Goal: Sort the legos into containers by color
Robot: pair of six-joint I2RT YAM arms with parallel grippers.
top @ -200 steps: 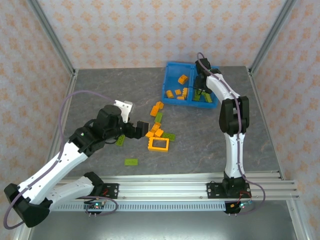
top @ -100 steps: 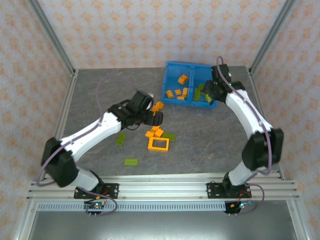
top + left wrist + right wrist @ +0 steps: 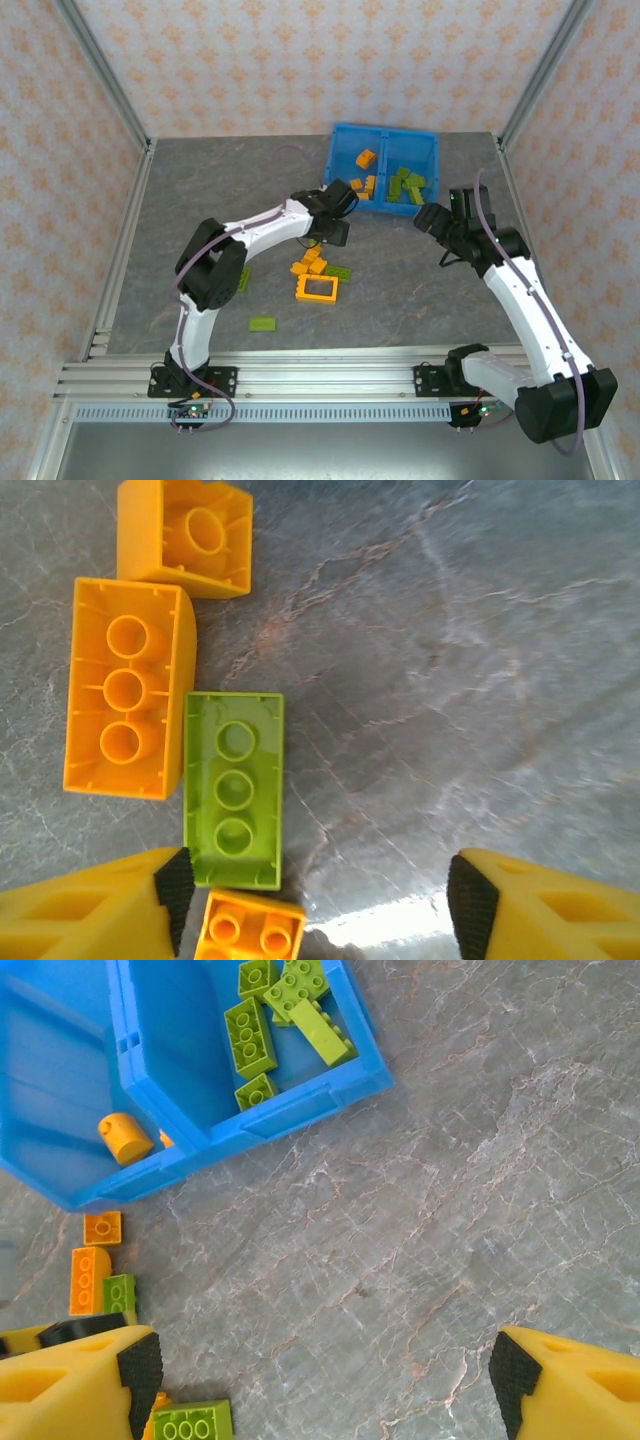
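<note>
My left gripper [image 3: 332, 225] hangs open just near the blue bin [image 3: 384, 129], over a few loose legos. In the left wrist view a lime green brick [image 3: 234, 790] lies studs-down beside a long orange brick [image 3: 125, 702], with a small orange brick [image 3: 250, 930] close to the left pad; the left gripper [image 3: 320, 895] holds nothing. My right gripper [image 3: 430, 218] is open over bare table, near the bin's right front corner. The bin's right compartment holds green bricks [image 3: 265, 1020]; the left one holds orange bricks [image 3: 362, 160] and a round orange piece [image 3: 125, 1138].
An orange hollow frame [image 3: 317, 288] lies mid-table beside an orange pile [image 3: 310, 262] and a green brick [image 3: 338, 272]. Two more green bricks [image 3: 263, 323] [image 3: 241, 280] lie nearer the left arm. The green brick by the frame sits well away from my right gripper.
The left arm has swung from the table's left side to the bricks beside the bin. The right gripper has drawn back from over the bin's right compartment to the table in front.
</note>
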